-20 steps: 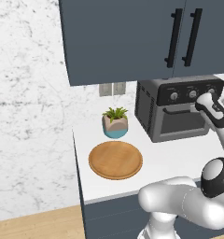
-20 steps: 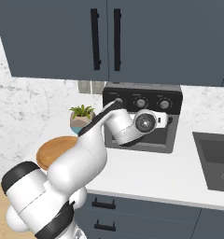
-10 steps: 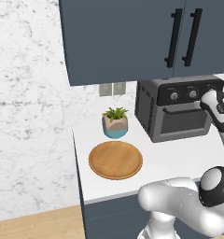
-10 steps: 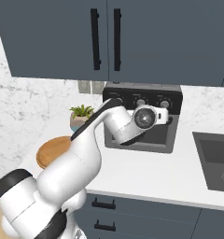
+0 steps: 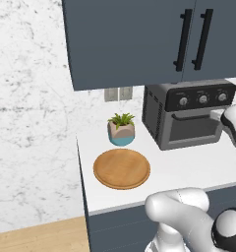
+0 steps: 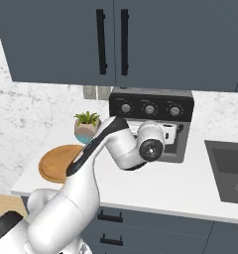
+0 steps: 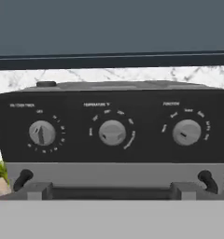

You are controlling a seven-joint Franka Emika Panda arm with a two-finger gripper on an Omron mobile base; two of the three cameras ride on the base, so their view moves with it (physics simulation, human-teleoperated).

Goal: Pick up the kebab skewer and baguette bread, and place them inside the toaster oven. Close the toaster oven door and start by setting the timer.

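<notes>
The gripper [image 6: 174, 133] stands with its jaws spread wide and nothing between them, held level in front of the toaster oven [image 6: 150, 124], facing its front just under the knob panel. In the hand view the camera looks straight at that panel: the left knob [image 7: 42, 133] sits at 9 o'clock of the picture's middle, the middle knob [image 7: 112, 132] near the centre, and the right knob [image 7: 186, 132] at 3 o'clock, with the black bar handle [image 7: 111, 192] of the toaster oven door [image 5: 196, 128] running across at 6 o'clock; the door appears shut against the oven body. In the left base view, a small potted plant [image 5: 121, 129] stands just beside the oven at its 9 o'clock, and a round wooden plate [image 5: 122, 168] lies on the white counter [image 5: 189, 170] at the plant's 6 o'clock, bare. Dark cabinet doors [image 5: 139, 39] with black handles hang above the oven.
</notes>
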